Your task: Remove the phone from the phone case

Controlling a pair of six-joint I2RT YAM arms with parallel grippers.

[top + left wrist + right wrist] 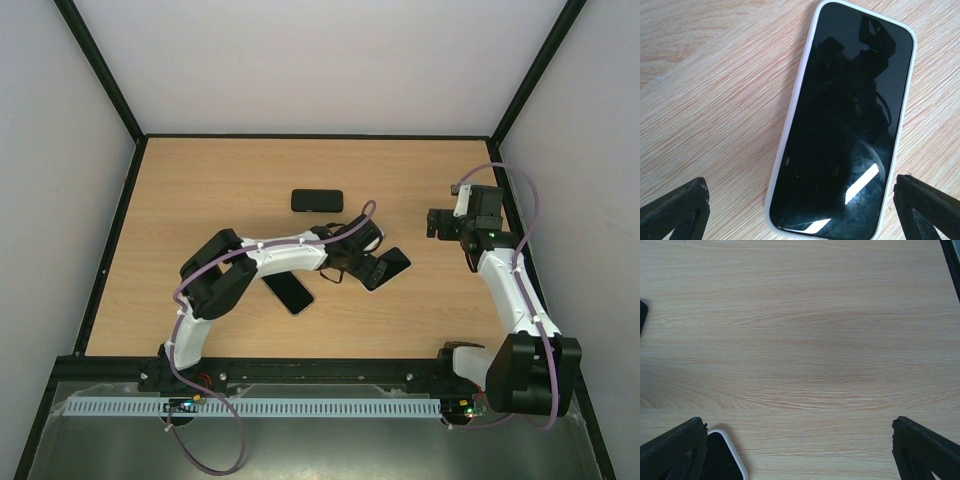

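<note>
The matte black phone case (317, 200) lies flat at the middle back of the table, apart from both grippers. A glossy black-screened phone with a white rim (388, 268) lies right of centre; it fills the left wrist view (845, 125). My left gripper (362, 255) hovers over that phone's near end, open and empty (802, 210), with its fingers (675, 210) wide on either side. My right gripper (433, 224) is open and empty (800, 450) above bare wood at the right. The corner of a white-rimmed phone (725, 462) shows by its left finger.
A second black-screened phone with a light rim (288, 292) lies partly under the left arm's forearm. A dark edge of something (642, 315) shows at the left border of the right wrist view. Black frame rails (300, 135) bound the table.
</note>
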